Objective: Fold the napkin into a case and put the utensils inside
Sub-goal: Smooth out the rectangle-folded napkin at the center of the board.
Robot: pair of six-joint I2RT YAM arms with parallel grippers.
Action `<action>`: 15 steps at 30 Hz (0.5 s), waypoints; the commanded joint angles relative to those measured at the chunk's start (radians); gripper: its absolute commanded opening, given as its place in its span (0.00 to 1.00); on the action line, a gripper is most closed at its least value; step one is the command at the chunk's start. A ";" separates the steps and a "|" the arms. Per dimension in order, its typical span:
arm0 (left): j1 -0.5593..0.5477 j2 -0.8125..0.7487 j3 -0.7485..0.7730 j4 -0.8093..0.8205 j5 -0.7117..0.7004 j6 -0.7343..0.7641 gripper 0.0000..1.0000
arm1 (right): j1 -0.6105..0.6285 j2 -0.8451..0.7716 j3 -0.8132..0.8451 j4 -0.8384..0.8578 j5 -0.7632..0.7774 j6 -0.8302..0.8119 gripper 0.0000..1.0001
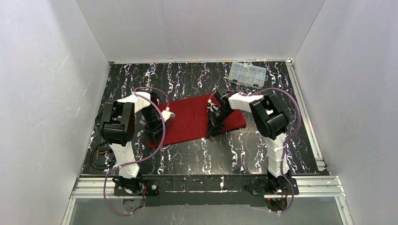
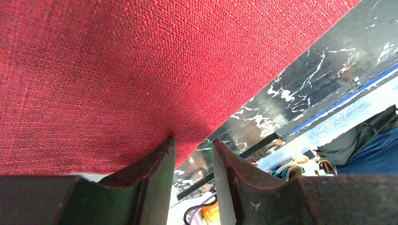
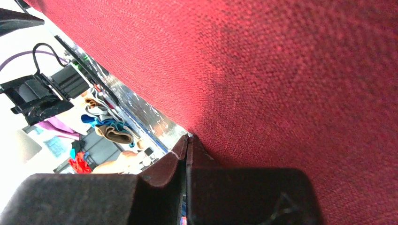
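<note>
Fingers of my right gripper are pressed tight together, tip to tip, right at the near edge of the napkin. I cannot tell whether any cloth is actually pinched between them. On my left gripper the jaws stand a little apart, and the gap shows bare table rather than fabric, with the cloth's edge just meeting the inner side of one finger. The napkin lies flat in the middle of the table between my two arms, with no case shape to it yet, so I judge the folding barely begun. It is a coarse woven cloth, light and limp. It should slide and sag rather than hold a crease, and a grip on one corner would let the rest drag. I would take it by the near edge at both ends together, pinching only a thin lip and lifting evenly. Much is hidden: my own arms cover the near corners in the overhead view, and both wrist views sit so close that the weave fills them. I cannot find the utensils anywhere. A clear compartment box sits at the far right, well apart from the cloth.
</note>
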 commanded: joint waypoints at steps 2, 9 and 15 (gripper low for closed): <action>0.003 0.028 -0.054 0.134 -0.134 0.055 0.35 | -0.036 -0.025 -0.064 -0.030 0.111 -0.047 0.06; 0.003 0.042 -0.047 0.144 -0.154 0.066 0.33 | -0.138 -0.090 -0.146 -0.012 0.118 -0.052 0.05; 0.003 0.038 -0.056 0.152 -0.165 0.079 0.33 | -0.210 -0.141 -0.168 -0.015 0.144 -0.050 0.05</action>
